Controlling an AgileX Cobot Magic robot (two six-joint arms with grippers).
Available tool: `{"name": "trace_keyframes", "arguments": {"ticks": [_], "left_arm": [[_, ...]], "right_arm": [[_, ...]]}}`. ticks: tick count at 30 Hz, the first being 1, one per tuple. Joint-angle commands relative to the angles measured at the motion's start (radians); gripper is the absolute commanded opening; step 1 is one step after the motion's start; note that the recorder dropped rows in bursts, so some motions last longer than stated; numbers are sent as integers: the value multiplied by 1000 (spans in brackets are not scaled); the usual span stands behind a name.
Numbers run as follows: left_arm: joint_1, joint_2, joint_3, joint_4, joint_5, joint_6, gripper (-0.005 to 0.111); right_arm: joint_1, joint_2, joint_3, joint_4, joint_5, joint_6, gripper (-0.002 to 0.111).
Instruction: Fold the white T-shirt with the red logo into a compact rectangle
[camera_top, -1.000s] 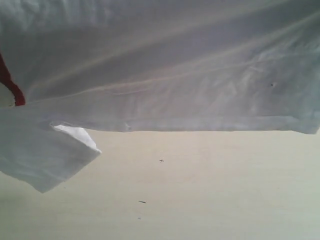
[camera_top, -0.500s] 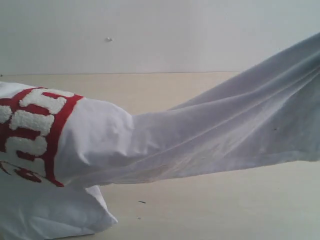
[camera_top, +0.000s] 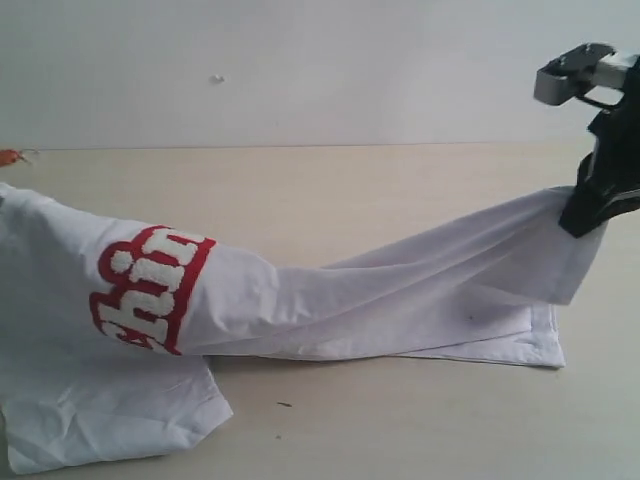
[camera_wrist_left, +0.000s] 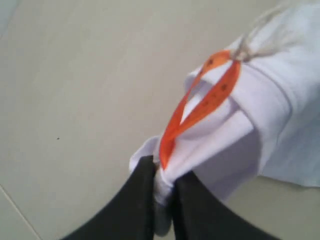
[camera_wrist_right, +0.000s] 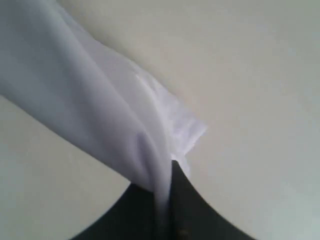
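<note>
Barely begun: thin white cotton T-shirt (camera_top: 400, 300) sags bunched between left tool (camera_wrist_left: 162, 197) clenching its collar (camera_wrist_left: 267, 97) and right tool (camera_top: 588, 215), three o'clock, clenching its hem (camera_wrist_right: 185, 131).

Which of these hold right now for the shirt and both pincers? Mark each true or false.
1. The right pincer holds one end of the white T-shirt raised above the table. True.
2. The red logo is turned face down and hidden. False: it shows plainly on the left part of the shirt in the exterior view.
3. The left pincer is shut on cloth right by the orange neck tag. True.
4. The shirt is already a compact rectangle. False: it is drawn out long and rumpled, with a sleeve spread loose on the table.
</note>
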Motion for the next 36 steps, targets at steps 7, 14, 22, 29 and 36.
{"name": "trace_keyframes", "arguments": {"ticks": [7, 14, 22, 29, 36], "left_arm": [[17, 319, -115, 0, -399, 4, 0], [35, 479, -120, -6, -606, -25, 0], [35, 484, -120, 0, -612, 73, 0], [35, 415, -120, 0, -620, 61, 0], [35, 313, -120, -8, -398, 116, 0]], "right_arm": [[1, 324, -277, -222, -287, 72, 0], [1, 419, -277, -213, -524, 2, 0], [1, 427, -282, -272, -505, -5, 0], [1, 390, -301, -262, -460, 64, 0], [1, 306, -301, -203, -248, 64, 0]]}}
